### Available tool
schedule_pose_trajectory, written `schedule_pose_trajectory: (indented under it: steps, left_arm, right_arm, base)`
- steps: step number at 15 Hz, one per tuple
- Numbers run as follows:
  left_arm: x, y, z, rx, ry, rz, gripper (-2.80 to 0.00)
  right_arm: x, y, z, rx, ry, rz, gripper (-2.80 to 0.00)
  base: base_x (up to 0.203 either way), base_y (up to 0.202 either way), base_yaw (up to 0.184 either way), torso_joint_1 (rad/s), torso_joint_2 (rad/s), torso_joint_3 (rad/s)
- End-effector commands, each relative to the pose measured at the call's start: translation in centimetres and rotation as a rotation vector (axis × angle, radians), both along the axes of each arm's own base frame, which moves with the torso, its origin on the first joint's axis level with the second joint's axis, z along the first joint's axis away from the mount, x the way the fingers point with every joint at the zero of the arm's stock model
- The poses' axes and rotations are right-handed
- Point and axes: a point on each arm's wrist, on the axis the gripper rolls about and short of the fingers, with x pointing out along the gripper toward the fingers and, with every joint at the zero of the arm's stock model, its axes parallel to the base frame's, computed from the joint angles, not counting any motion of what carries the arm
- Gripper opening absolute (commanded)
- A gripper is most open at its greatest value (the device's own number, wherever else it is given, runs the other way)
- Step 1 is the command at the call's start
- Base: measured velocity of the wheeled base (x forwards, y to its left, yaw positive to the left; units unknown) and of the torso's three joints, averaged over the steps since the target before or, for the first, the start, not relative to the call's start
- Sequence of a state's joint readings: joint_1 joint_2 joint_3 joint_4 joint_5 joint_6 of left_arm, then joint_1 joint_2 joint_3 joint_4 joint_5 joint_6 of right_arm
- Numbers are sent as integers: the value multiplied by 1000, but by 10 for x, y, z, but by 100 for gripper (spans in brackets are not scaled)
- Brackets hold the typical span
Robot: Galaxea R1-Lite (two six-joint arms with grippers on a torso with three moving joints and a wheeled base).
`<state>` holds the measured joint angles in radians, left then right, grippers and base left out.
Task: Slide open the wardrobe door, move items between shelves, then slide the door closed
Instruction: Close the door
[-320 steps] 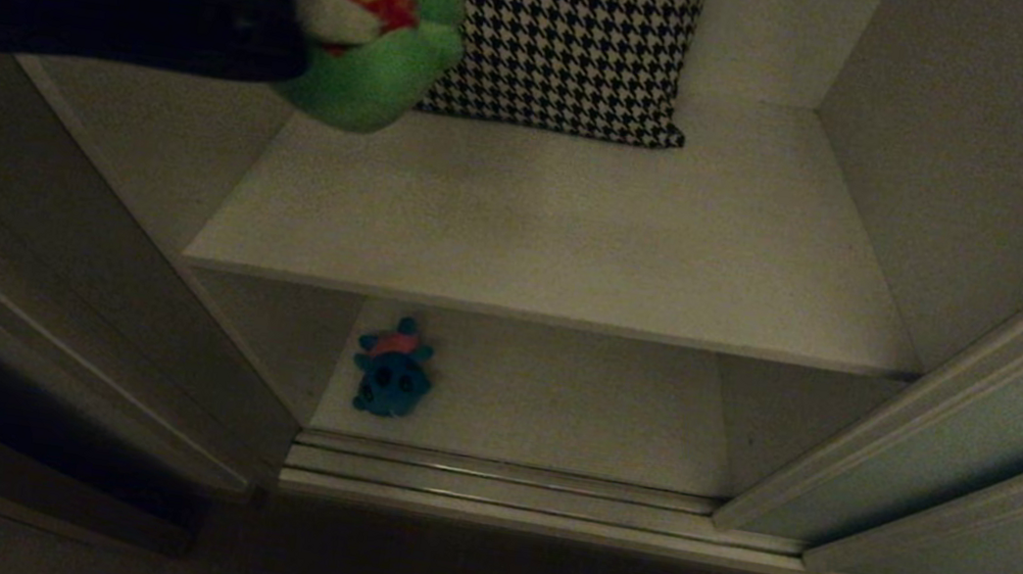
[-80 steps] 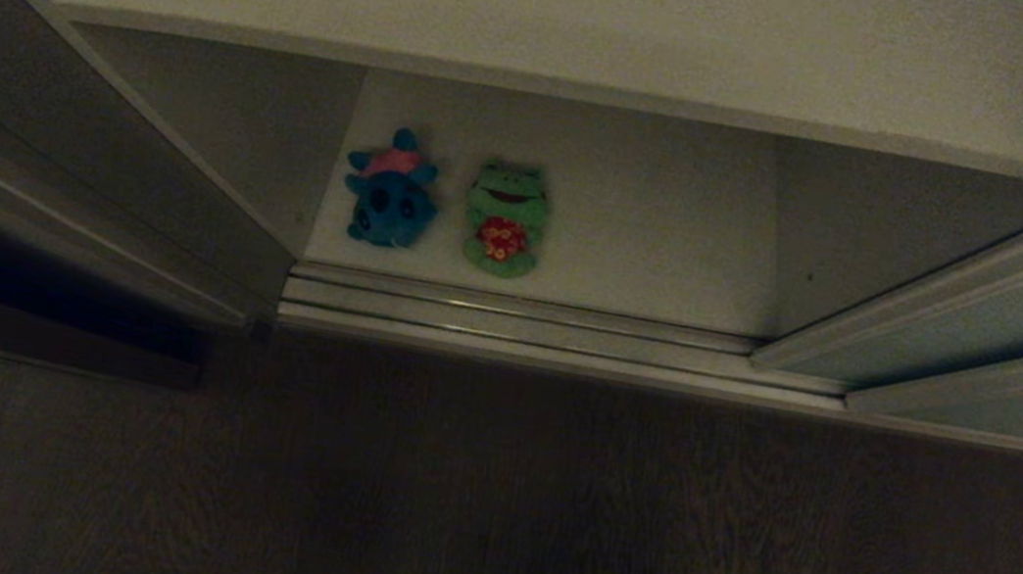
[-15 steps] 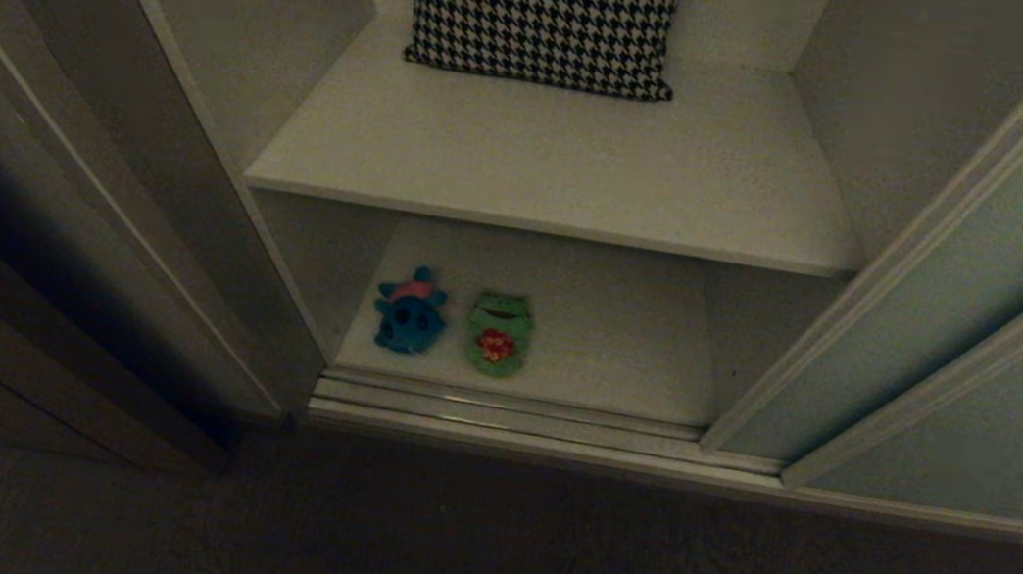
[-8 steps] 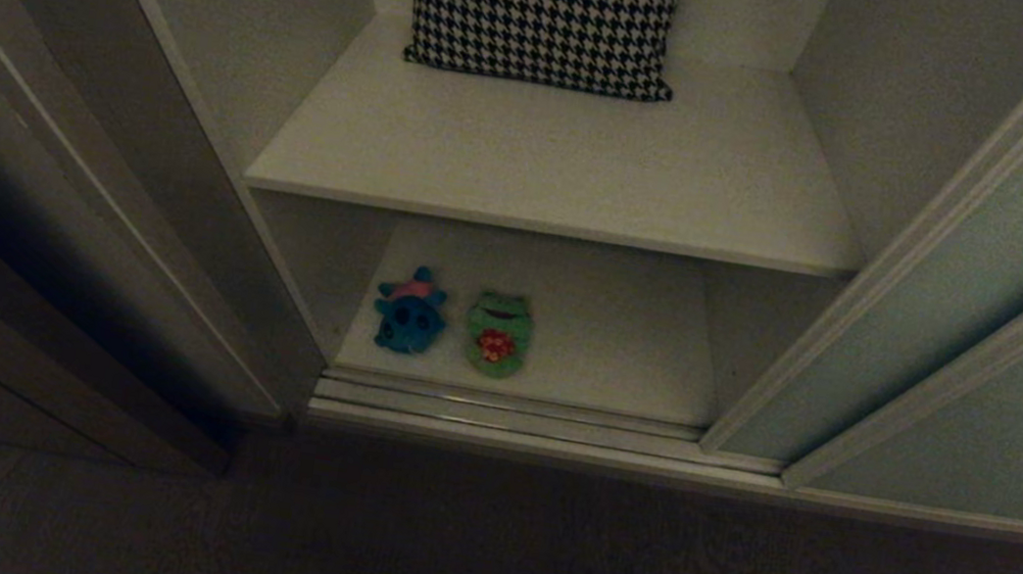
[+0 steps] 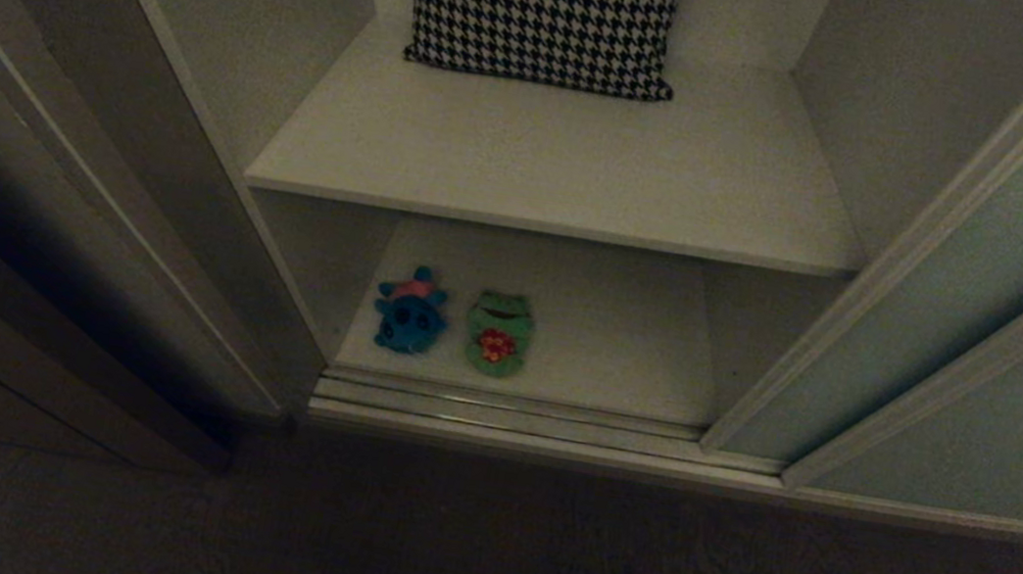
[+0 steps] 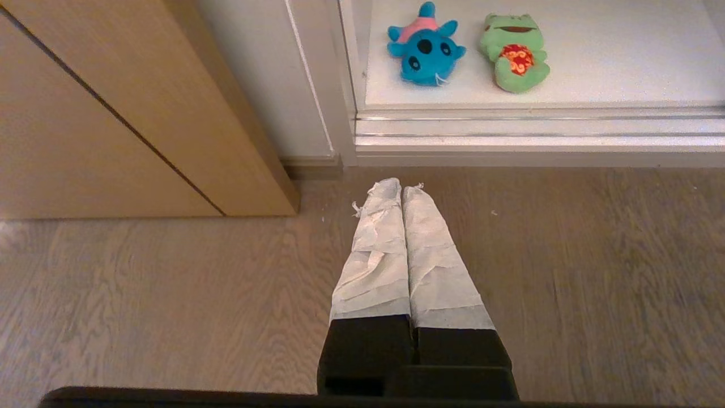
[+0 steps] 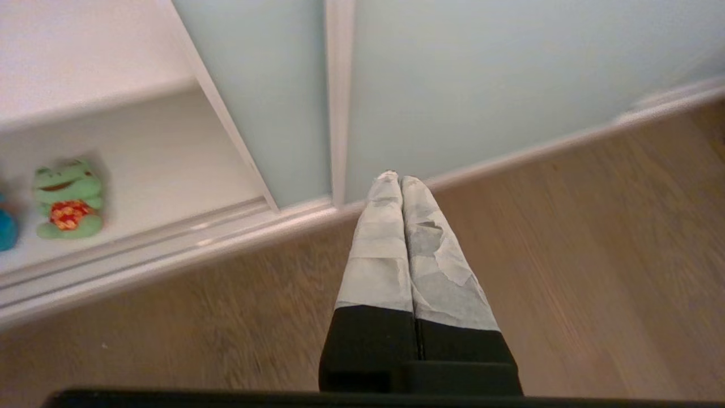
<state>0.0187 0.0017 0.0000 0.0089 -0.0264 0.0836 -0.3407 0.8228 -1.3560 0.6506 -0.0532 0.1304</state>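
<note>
The frog (image 5: 498, 335) and blue toy (image 5: 410, 315) lie together on the bottom shelf (image 5: 603, 339). The door (image 5: 943, 314) is open and needs closing. The left gripper (image 6: 401, 187) and right gripper (image 7: 399, 178) are both clenched, holding nothing.

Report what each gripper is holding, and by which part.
Nothing is held: left gripper and right gripper both have shut, empty jaws above the floor.

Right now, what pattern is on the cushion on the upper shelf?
Black-and-white houndstooth on the cushion; the head view shows it best.
</note>
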Motion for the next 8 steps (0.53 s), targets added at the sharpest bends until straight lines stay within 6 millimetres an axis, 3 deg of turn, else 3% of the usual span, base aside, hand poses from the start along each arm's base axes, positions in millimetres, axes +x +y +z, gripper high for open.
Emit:
schedule_pose_trajectory:
  steps: [1, 8]
  left_arm:
    - [0, 0, 0, 1, 2, 0, -280]
    - [0, 0, 0, 1, 2, -1, -280]
  right_arm:
    - [34, -15, 8, 21, 45, 9, -280]
    - [79, -58, 12, 21, 33, 123, -280]
  base:
    - [0, 0, 0, 0, 0, 0]
    - [0, 0, 0, 0, 0, 0]
